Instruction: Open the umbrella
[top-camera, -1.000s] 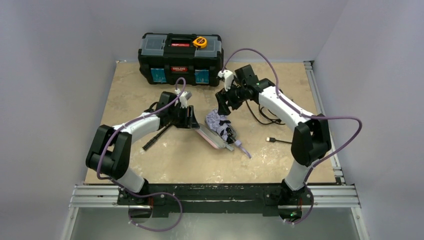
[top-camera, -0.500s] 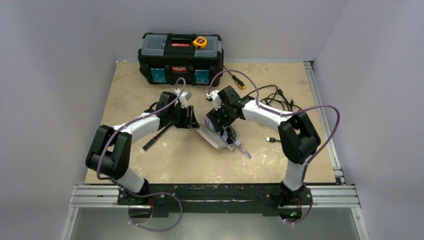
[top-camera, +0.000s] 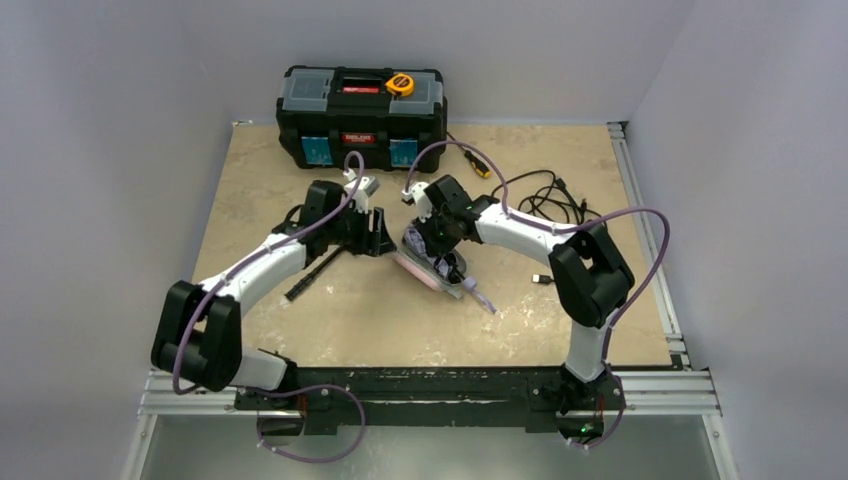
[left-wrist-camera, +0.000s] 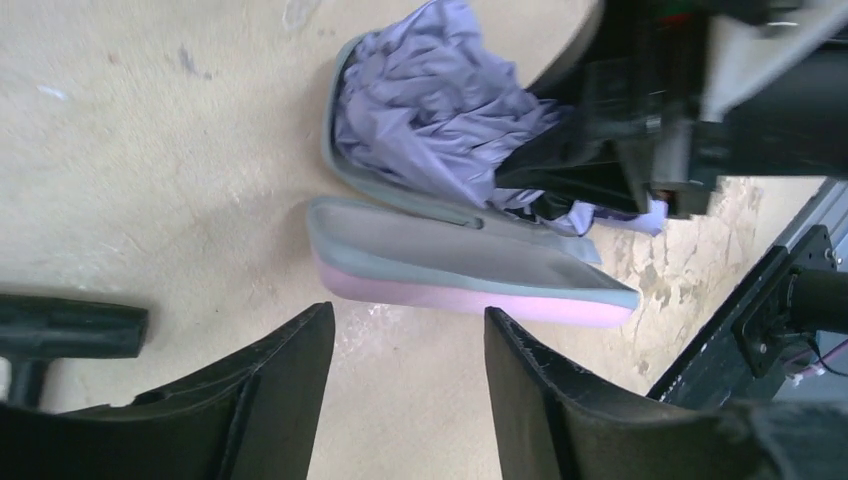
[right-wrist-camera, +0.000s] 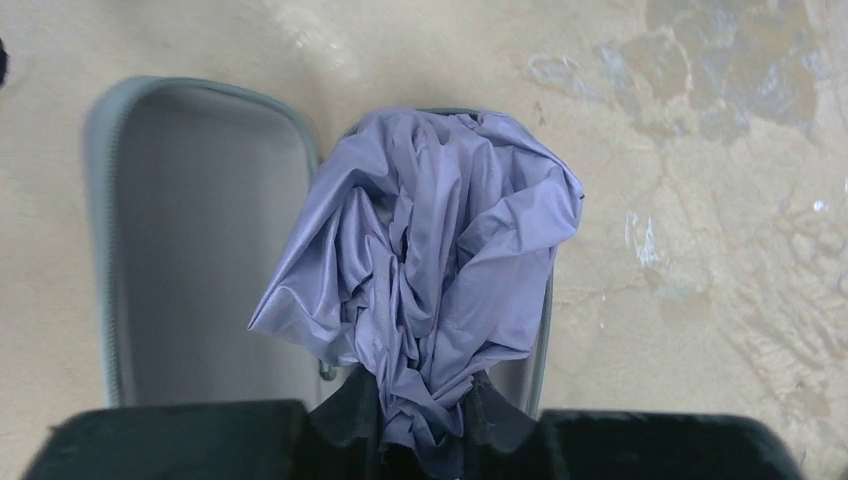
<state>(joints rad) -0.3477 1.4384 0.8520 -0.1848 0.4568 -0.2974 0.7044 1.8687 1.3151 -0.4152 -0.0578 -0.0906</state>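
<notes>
Beige, mottled tabletop (top-camera: 260, 170) carried everything, with a black toolbox (top-camera: 361, 110) at the far edge and loose cables (top-camera: 545, 195) off to the right. Near the middle lay an open zip case (right-wrist-camera: 190, 230), grey inside and pink outside, its two halves spread apart. The umbrella (right-wrist-camera: 430, 250) sat in one half, folded, its lavender fabric bunched and crumpled upward. The right end effector (right-wrist-camera: 425, 440) was down on that bundle, fingers drawn to a narrow gap with a fold of fabric pinched between them, probably to lift the umbrella clear of the case so that it could be opened. The left end effector (left-wrist-camera: 405, 340) hovered low just beside the other half, fingers wide apart and holding nothing. It seemed placed to pin the case down or to take the handle when it came free. Neither shaft nor handle could be made out with certainty.
</notes>
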